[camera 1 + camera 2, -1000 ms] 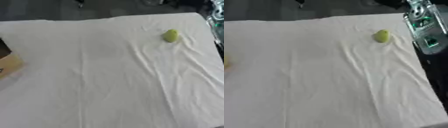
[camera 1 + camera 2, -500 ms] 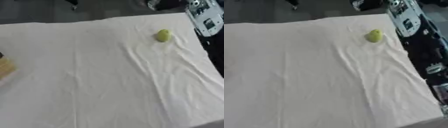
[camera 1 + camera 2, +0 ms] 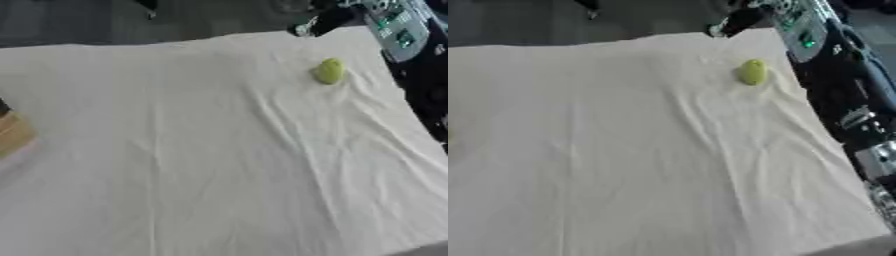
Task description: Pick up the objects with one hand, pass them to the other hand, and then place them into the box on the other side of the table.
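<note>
Fruit [image 3: 329,71] is seen lying on the cloth [image 3: 210,150], a small yellow-green thing, rounded and about as tall as wide, with a smooth skin and a darker shade along its lower side; its kind cannot be told. It is placed at about two o'clock on the table, near the far right corner and just inside the right edge, and it is touched by nothing. The cloth is white and creased, with long folds running from the fruit toward six o'clock, and the whole tabletop is covered by it.

A tan box [image 3: 12,134] is partly shown at nine o'clock, cut off by the left edge of the left eye view, well apart from the fruit across the table.

At the right edge, beyond the cloth, dark machinery [image 3: 846,110] with silver parts is seen from one o'clock to four o'clock. Only the right hand is shown, at the top right of both views, and whether its fingers are spread or curled cannot be told.
</note>
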Available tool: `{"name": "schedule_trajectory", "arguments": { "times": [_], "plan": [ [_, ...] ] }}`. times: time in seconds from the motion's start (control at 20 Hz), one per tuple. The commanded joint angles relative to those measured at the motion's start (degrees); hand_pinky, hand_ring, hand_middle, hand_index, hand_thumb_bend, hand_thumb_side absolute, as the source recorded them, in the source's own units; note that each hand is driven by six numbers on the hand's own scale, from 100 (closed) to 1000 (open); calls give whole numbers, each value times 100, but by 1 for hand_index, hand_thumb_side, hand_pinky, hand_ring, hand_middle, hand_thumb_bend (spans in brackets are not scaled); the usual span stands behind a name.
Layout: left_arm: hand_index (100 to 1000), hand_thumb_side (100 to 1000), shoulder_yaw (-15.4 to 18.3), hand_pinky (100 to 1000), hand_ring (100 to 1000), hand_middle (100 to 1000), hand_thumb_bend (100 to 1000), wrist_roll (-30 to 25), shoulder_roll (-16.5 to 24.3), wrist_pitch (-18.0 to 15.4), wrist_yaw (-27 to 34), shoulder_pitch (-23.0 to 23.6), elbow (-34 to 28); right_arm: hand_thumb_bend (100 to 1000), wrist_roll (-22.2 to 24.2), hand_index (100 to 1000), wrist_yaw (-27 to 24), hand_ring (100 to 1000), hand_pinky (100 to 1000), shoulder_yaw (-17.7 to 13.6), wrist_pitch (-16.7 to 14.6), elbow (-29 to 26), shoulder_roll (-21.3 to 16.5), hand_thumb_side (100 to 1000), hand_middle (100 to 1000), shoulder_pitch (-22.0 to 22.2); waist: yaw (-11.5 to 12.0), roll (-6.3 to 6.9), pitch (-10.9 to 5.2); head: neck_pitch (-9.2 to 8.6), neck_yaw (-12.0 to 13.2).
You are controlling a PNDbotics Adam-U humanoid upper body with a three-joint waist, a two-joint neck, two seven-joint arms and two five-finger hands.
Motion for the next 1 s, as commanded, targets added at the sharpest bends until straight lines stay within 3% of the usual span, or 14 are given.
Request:
{"name": "schedule_trajectory", "arguments": {
  "times": [0.05, 0.5, 1.0],
  "plan": [
    [741, 516, 42, 738, 699, 685, 643, -28, 122, 8, -24, -51, -36, 447, 403, 902, 115, 855, 857, -82, -130, 71, -305, 288, 848, -139, -1, -1, -158, 19, 22],
    [739, 506, 35, 741, 701, 688, 640, -52, 135, 56, -69, -57, -27, 492, 712, 864, 649, 851, 861, -254, -195, 439, -446, 243, 824, -118, -4, 31, -161, 11, 20],
    [736, 505, 34, 741, 700, 684, 639, -93, 113, 110, -93, -68, -35, 495, 582, 877, 1111, 848, 863, -354, -129, 729, -431, 232, 821, -62, 16, 63, -107, -13, 26]
  ]
}}
